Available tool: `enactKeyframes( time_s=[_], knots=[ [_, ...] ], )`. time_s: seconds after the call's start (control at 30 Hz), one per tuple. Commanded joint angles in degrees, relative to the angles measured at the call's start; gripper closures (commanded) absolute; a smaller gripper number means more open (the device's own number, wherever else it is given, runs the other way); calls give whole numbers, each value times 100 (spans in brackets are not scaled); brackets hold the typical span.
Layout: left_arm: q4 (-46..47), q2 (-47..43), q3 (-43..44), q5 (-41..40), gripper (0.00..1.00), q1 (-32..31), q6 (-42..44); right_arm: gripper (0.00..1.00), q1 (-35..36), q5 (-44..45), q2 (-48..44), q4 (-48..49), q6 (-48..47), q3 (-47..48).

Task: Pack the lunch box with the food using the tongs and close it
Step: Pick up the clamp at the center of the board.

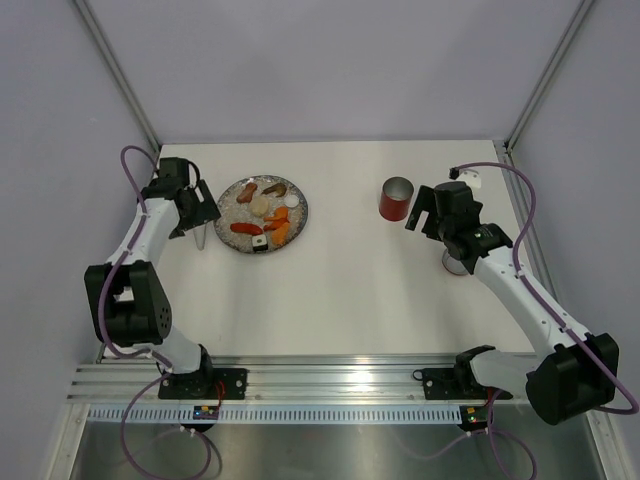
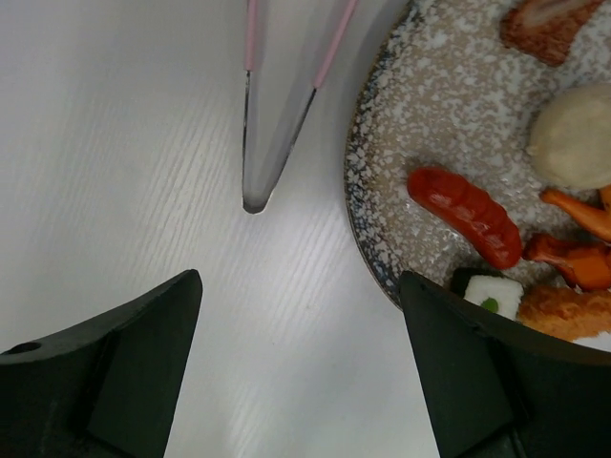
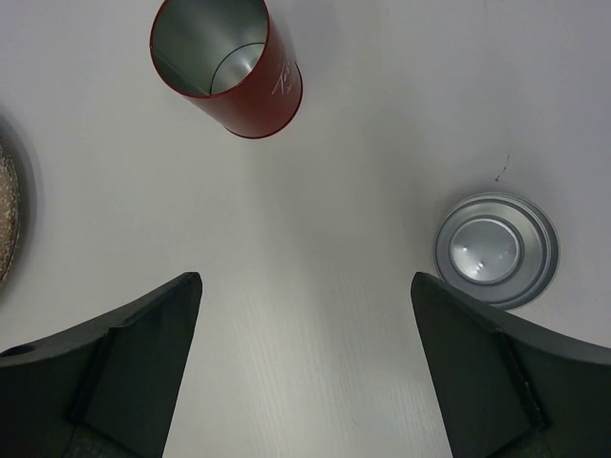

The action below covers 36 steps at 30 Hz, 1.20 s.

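Red lunch box (image 3: 234,72) stands upright on the white tabletop (image 1: 340,290), mouth open, silver inside showing. Its lid (image 3: 496,250) lies well apart from it, silver underside up; in the top view the right arm covers most of it

Right pincer (image 3: 305,281) hangs above bare tabletop between canister and lid, jaws spread wide, nothing between them

Tongs (image 2: 263,172) lie flat on the tabletop just beside the left rim of the speckled grey plate (image 2: 377,191). Pink arms, silvery toward the joined end; joined end points at the left pincer (image 2: 301,277). Cannot tell whether the far arm touches the rim

Left pincer hovers over the tongs' joined end, jaws spread, gripping nothing

Food all on the plate: red sausage piece (image 2: 468,215) nearest the rim, white cube with a green fleck (image 2: 492,291), orange pieces (image 2: 582,258), pale round lump (image 2: 573,134), brown piece (image 2: 544,29) at the far side
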Motion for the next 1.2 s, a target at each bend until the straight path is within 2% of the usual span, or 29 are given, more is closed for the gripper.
enactKeyframes(
  time_s=[0.0, 0.37, 0.57, 0.77, 1.07, 1.1, 1.17],
  knots=[
    [469, 383, 125, 542, 13, 273, -87, 1, -11, -147, -143, 61, 41, 33],
    [689, 1570, 423, 181, 19, 414, 115, 1, -11, -7, -91, -132, 50, 42],
    [804, 1729, 432, -152, 25, 440, 62, 1, -11, -16, -55, -159, 67, 25],
    [936, 1922, 379, -152, 30, 502, 89, 1, -11, -24, -29, -168, 172, -28],
    [1050, 2353, 546, 146, 31, 739, 18, 1, -11, 72, -126, -343, 155, -10],
    [1059, 2362, 564, 285, 42, 791, 18, 1, -11, 81, -126, -352, 173, -2],
    [1094, 2318, 538, 331, 58, 835, 1, 0, -11, 64, -135, -387, 199, -10]
  ],
)
